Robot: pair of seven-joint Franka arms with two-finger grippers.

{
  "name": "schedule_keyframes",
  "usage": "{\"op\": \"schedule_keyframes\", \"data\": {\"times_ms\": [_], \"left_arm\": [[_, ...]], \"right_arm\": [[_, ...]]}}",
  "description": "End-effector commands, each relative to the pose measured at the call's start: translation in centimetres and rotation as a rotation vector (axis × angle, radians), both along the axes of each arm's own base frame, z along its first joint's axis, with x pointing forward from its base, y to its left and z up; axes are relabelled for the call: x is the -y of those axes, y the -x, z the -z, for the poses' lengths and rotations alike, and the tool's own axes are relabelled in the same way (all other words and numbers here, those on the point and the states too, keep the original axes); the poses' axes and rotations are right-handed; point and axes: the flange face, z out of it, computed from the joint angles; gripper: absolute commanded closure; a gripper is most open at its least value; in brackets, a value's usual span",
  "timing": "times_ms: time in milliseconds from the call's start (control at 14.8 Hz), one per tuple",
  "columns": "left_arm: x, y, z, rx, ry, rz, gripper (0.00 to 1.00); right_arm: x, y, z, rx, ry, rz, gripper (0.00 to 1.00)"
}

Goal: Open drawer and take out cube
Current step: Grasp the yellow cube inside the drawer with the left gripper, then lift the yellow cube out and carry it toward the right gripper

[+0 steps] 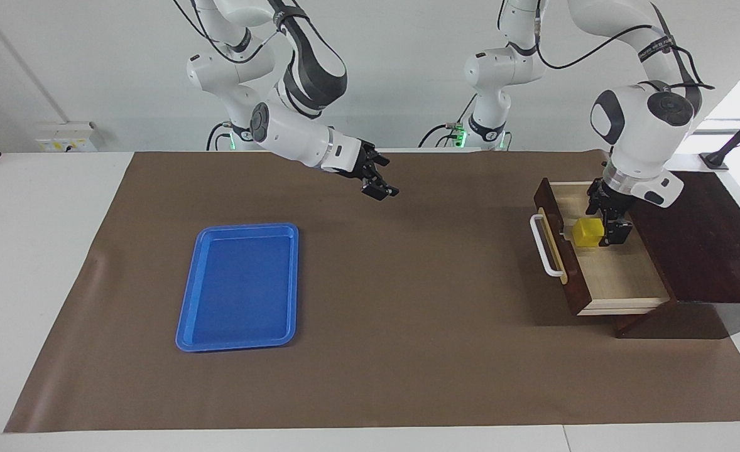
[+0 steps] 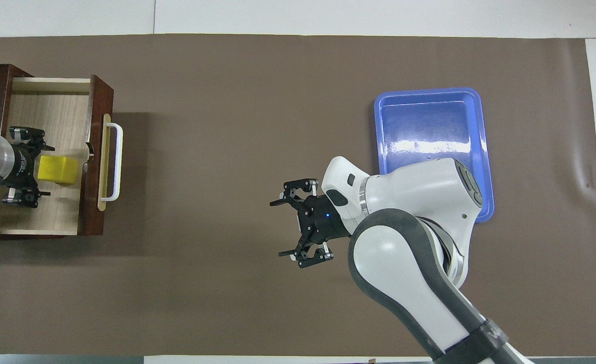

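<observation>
inside the open drawer (image 1: 621, 276) sits a bright yellow cube (image 1: 587, 231)

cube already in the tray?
No, the cube sits in the open drawer by the left gripper; the tray holds nothing.

Cube (image 1: 587, 231) in drawer (image 1: 621, 276) at left arm's end; tray (image 1: 239, 286) toward right arm's end.
</observation>
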Motion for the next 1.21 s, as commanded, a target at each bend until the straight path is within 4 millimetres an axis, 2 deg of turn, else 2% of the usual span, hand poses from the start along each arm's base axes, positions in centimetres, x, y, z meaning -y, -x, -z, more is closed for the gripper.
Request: {"op": "schedule_keyframes", "data": {"times_ms": [0,67,135,202,270,472,607,742,809,876,944,1011,1079,1146], "left_arm": [[-0.6,0.4,-0.2,0.03,0.015,-0.064,0.49],[-0.6,0.1,-0.2,0.033,0.016,-0.073,0.75],[-0.6,-0.4,-0.6,0.038,0.016,-0.074,0.96],[-0.3,-1.2,-1.7,0.043,0.019,-0.076,1.0],[-0.2,-1.8,-2.3,0.015,0.018,-0.08,1.0],[0.7,-3.4,-7.8,-0.026,0.014,-0.078,1.0],[2.8,-3.4,-11.4,-0.042,0.018,-0.059,1.0],[6.8,-3.2,-13.0,-0.049,0.05,-0.075,1.0],[9.0,-3.0,-13.0,-0.042,0.052,-0.107,1.0],[13.1,-2.5,-12.7,-0.034,0.055,-0.121,1.0],[16.1,-1.9,-12.2,-0.024,0.059,-0.143,1.0],[18.5,-1.2,-11.7,-0.006,0.066,-0.158,1.0],[21.6,0.0,-10.3,-0.002,0.07,-0.187,1.0],[26.3,2.6,-7.6,-0.031,0.055,-0.151,1.0]], "right_arm": [[-0.8,-1.1,1.4,-0.062,-0.043,0.03,0.0],[-1.2,-2.3,1.9,-0.072,-0.049,0.025,0.0],[-1.6,-2.7,1.6,-0.071,-0.058,0.019,0.0],[-1.9,-2.8,1.5,-0.062,-0.057,0.023,0.0],[-2.0,-3.0,1.4,-0.044,-0.052,0.034,0.0],[-2.2,-3.3,1.4,-0.011,-0.041,0.061,0.0],[-2.2,-3.4,1.4,-0.003,-0.041,0.052,0.0],[-2.2,-3.4,1.4,0.004,-0.042,0.047,0.0],[-2.4,-3.3,1.4,0.006,-0.042,0.044,0.0],[-3.2,-2.8,1.4,0.008,-0.044,0.03,0.0],[-3.2,-2.8,1.4,0.009,-0.042,0.026,0.0],[-3.3,-2.7,1.4,0.017,-0.044,0.018,0.0],[-3.4,-2.7,1.4,0.027,-0.046,0.009,0.0],[-3.9,-2.3,1.4,0.028,-0.046,0.001,0.0]]}}
